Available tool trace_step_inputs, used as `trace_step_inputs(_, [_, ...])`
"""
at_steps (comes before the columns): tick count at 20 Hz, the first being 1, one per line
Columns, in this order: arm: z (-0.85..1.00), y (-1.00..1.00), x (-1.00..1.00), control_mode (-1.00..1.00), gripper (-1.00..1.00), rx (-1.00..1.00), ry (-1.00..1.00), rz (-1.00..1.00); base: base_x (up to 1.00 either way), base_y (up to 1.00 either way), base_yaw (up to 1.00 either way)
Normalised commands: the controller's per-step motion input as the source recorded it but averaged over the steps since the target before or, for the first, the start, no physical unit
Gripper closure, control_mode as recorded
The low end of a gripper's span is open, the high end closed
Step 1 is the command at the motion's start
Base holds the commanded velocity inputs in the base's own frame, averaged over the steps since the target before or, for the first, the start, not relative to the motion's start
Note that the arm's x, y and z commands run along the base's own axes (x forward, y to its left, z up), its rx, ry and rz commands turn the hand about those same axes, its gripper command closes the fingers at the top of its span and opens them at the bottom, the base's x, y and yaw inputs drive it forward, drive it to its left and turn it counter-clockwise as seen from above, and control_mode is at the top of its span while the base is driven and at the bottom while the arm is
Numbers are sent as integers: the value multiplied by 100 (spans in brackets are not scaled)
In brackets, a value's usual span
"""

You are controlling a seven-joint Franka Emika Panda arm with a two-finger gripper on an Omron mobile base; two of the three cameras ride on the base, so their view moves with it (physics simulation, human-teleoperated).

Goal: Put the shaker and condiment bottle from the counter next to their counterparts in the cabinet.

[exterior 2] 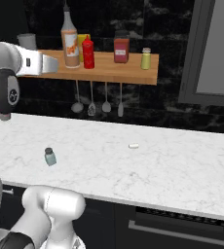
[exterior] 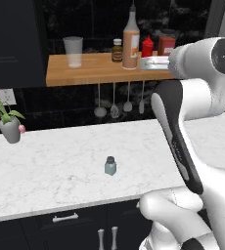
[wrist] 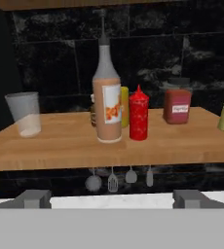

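Cabinet (wrist: 55, 141): condiment bottle (wrist: 107, 97) standing | claw (wrist: 111, 198): spread wide, empty, touching nothing

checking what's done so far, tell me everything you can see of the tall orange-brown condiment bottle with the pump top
The tall orange-brown condiment bottle stands upright on the light-brown wooden shelf board, already off the white marble counter. It looks like clear plastic filled with orange-brown sauce, with a white label bearing orange marks, a narrow clear neck and a thin black pump top. The red squeeze bottle stands close on one side; a yellow cylindrical bottle sits just behind. Nothing grips it.
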Motion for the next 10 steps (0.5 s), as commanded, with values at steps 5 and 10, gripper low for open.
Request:
trace_step_inputs(5, [-66,5,-76,-100,-100,-3,0,-19,0,0,0])
trace_step_inputs(10, [-76,18,-29,-100,-100,-3,0,-22,0,0,0])
